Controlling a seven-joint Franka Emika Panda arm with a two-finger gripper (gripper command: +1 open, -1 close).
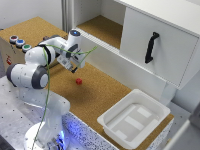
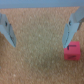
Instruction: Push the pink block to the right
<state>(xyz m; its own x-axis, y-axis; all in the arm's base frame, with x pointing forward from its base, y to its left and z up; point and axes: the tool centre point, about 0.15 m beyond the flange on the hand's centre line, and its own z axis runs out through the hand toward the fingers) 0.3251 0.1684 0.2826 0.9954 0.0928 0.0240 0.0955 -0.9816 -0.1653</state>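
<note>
Gripper [image 2: 41, 36] wide open, empty, well above pink block [image 2: 72, 51].

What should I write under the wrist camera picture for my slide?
Open claw hovering over the cork table, pink block well below the fingers.

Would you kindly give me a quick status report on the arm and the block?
Gripper open, holding nothing. Pink block on the cork table, well below the fingers. Nothing in its way.
</note>
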